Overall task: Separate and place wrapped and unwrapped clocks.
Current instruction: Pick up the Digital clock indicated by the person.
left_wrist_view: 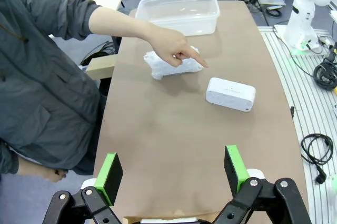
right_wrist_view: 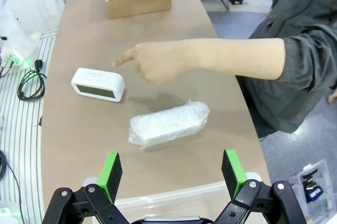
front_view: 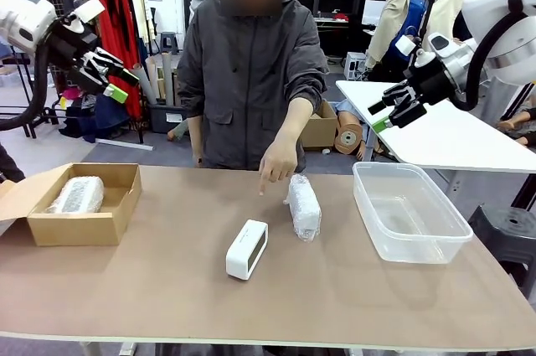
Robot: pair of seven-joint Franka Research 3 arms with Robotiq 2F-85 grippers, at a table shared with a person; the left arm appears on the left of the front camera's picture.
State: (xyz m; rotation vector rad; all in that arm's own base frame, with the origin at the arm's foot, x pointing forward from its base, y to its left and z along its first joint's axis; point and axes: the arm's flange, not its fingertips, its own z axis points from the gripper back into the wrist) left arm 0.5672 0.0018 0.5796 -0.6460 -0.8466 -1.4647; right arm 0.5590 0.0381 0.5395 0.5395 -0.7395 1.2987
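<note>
Table (front_view: 167, 289): tub (front_view: 365, 205) at 3 o'clock, box (front_view: 79, 229) at 9, holding one wrapped clock (front_view: 77, 195). Person's hand (front_view: 278, 162) points down at centre. Second wrapped clock (front_view: 304, 207) lies at the hand's 5, bare clock (front_view: 247, 249) at its 7. Both are well apart from the jaws. Left gripper (front_view: 121, 84) is raised over the box, right gripper (front_view: 377, 116) over the tub. Jaws on both are spread wide and empty.

Legible text: none. Bare white clock (left_wrist_view: 230, 94): faint marks on its top face, too small to read (grey display in the right wrist view, digits not discernible). Cardboard box (front_view: 79, 229), clear tub (front_view: 365, 201): plain surfaces.
</note>
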